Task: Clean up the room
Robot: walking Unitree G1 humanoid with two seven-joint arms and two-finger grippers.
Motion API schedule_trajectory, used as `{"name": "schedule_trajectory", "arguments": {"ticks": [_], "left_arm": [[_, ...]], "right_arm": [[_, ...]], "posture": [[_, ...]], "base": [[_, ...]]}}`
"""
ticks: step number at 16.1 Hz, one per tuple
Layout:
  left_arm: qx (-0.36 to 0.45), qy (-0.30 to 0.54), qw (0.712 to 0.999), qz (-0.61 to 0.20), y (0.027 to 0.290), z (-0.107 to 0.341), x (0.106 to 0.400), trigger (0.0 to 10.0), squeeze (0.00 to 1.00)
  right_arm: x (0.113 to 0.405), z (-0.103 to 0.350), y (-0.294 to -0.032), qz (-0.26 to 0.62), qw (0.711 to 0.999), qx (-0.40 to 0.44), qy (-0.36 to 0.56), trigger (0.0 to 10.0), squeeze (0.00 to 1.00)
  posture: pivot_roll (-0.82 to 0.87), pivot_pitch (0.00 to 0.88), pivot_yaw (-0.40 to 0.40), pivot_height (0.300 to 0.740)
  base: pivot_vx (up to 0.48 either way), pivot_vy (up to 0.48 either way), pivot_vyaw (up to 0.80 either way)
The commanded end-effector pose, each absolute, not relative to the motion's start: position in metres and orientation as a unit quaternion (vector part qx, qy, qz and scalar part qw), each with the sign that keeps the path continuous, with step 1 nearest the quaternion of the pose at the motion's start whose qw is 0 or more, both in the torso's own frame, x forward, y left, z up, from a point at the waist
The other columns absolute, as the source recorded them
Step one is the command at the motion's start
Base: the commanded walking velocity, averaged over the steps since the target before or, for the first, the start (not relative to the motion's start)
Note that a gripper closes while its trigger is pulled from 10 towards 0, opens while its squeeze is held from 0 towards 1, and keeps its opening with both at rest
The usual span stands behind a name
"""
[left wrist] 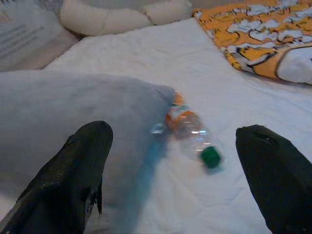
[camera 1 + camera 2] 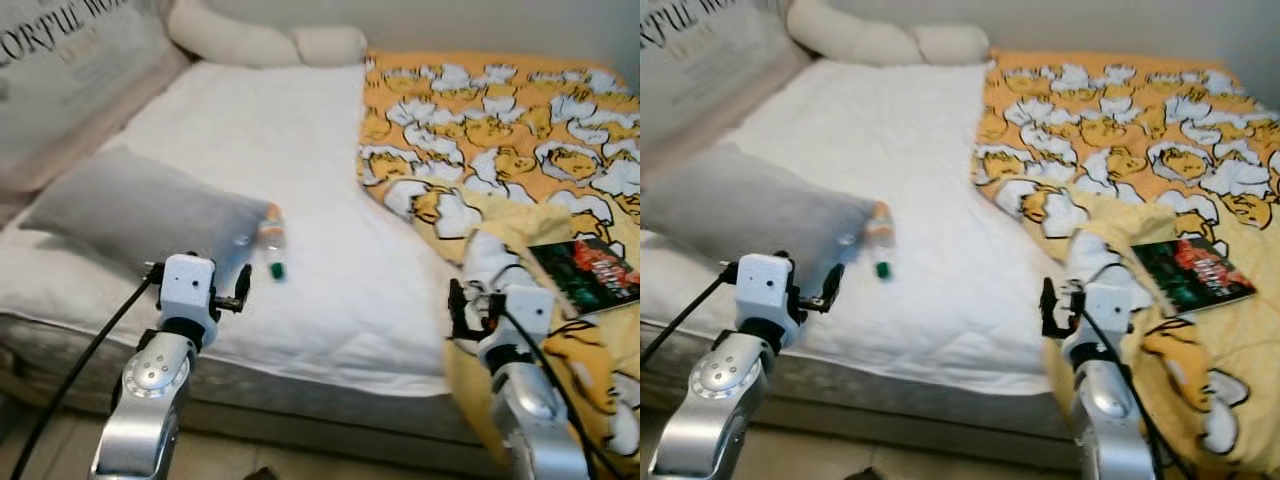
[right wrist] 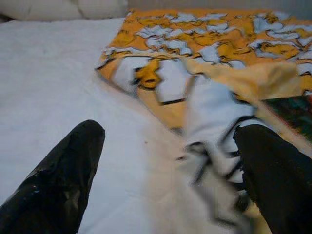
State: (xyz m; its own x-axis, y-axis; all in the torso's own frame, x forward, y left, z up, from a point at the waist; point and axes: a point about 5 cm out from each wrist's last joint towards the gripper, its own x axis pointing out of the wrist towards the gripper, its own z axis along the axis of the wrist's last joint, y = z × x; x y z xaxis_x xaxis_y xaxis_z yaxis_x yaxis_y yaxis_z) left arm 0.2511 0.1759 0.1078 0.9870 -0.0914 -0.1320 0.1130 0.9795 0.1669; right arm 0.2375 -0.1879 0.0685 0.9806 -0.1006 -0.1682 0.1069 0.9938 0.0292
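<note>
A clear plastic bottle (image 2: 272,240) with an orange label and a green cap lies on the white sheet (image 2: 260,130), touching the corner of a grey pillow (image 2: 140,210). My left gripper (image 2: 198,272) hovers at the bed's front edge just short of the bottle, open, with the bottle (image 1: 190,130) lying between and beyond its fingers. A dark-covered book (image 2: 590,270) rests on the yellow cartoon-print blanket (image 2: 500,130) at the right. My right gripper (image 3: 168,130) is open over the blanket's crumpled edge, to the left of the book.
Cream pillows (image 2: 260,42) and a printed cushion (image 2: 70,70) lie at the head of the bed. The mattress side (image 2: 300,390) runs below both arms, with floor (image 2: 240,462) under it. Black cables trail from both wrists.
</note>
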Motion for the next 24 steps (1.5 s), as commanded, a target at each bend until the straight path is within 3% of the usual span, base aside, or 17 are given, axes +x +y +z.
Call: {"name": "schedule_trajectory", "arguments": {"ticks": [1, 9, 10, 13, 24], "left_arm": [[0.096, 0.064, 0.992, -0.041, 0.182, 0.11, 0.251, 10.0, 0.83], [0.088, 0.064, 0.994, -0.028, 0.183, 0.113, 0.249, 10.0, 0.83], [0.079, 0.067, 0.995, -0.016, 0.184, 0.114, 0.248, 10.0, 0.77], [0.081, 0.055, 0.995, -0.013, 0.186, 0.117, 0.247, 10.0, 0.78], [0.08, 0.056, 0.995, -0.008, 0.189, 0.118, 0.247, 10.0, 0.81]], "right_arm": [[0.239, 0.071, -0.179, -0.032, 0.995, 0.029, 0.086, 10.0, 0.0], [0.245, 0.066, -0.17, -0.001, 0.993, 0.012, 0.115, 10.0, 0.0], [0.246, 0.066, -0.168, 0.009, 0.993, 0.017, 0.118, 10.0, 0.0], [0.249, 0.069, -0.164, 0.025, 0.993, 0.018, 0.115, 10.0, 0.0], [0.262, 0.079, -0.161, 0.057, 0.995, -0.007, 0.085, 10.0, 0.0]], "posture": [[0.04, 0.0, 0.027, 0.74], [0.06, 0.0, 0.019, 0.74], [0.06, 0.0, 0.015, 0.74], [0.07, 0.0, 0.007, 0.74], [0.08, 0.0, -0.003, 0.74]], "base": [[0.0, 0.319, 0.0], [0.0, 0.316, 0.0], [0.0, 0.0, 0.0], [0.0, 0.0, 0.0], [0.343, 0.0, 0.0]]}}
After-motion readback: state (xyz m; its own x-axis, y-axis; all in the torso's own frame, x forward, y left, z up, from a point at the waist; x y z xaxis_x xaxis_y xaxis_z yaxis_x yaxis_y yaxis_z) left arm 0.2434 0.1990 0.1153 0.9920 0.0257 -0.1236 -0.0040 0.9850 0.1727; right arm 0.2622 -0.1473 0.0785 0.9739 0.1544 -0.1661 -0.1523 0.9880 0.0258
